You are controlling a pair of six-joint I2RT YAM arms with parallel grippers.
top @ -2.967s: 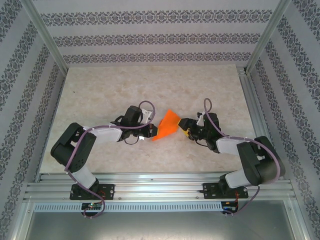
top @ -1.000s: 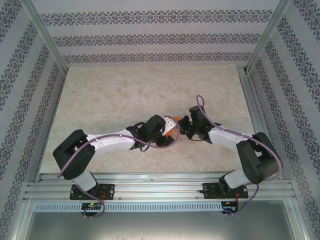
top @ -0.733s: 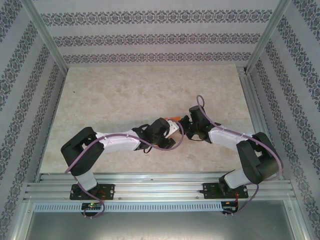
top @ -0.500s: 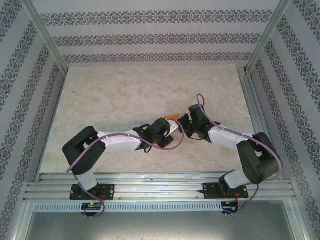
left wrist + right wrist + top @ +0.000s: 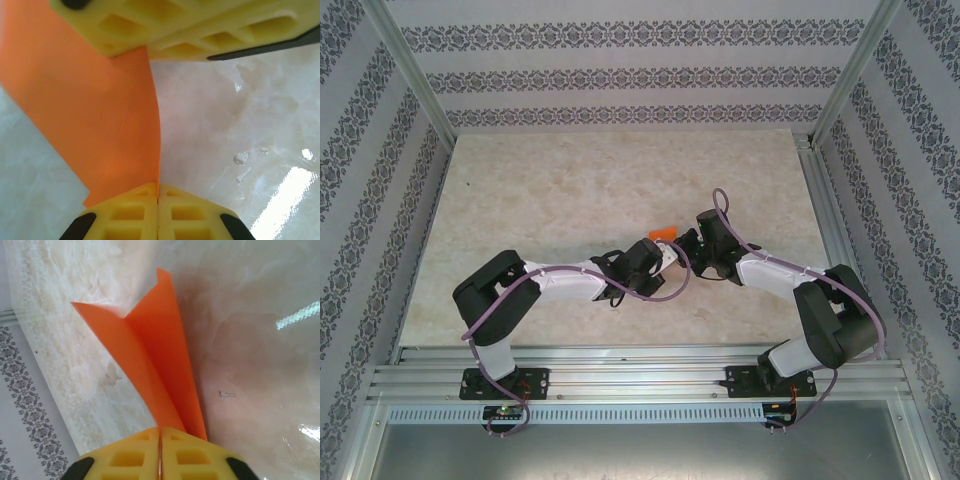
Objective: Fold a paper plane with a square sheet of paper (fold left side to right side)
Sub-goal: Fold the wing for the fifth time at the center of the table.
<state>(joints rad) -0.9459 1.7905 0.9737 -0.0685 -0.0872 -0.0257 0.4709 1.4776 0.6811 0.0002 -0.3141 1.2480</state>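
The pale, marble-patterned tabletop [image 5: 550, 180] is ringed by white walls [image 5: 620, 70] printed with bands of dark ornament. Both black-and-white jointed arms reach inward over it, the left arm [image 5: 560, 282] stretched low to the right and the right arm [image 5: 780, 275] bent in from the right. Their tips meet near the middle of the tabletop.

Between them is the thin bright orange sheet of paper [image 5: 663, 232], folded along a crease into a narrow shape. From above only a small orange tip shows past the wrists. The right wrist camera shows it [image 5: 155, 355] as two layers spreading from a sharp crease, lifted above the surface. The left wrist camera shows it [image 5: 100, 115] as a broad curved band.

The left end effector [image 5: 158, 187] has its yellow fingers pressed together, pinching one edge of the paper. The right end effector [image 5: 160, 432] is likewise clamped narrow on the paper's creased end, and its yellow fingers also appear opposite the left one's [image 5: 147, 47].

A few small shiny flecks [image 5: 241, 159] lie on the tabletop beside the paper.
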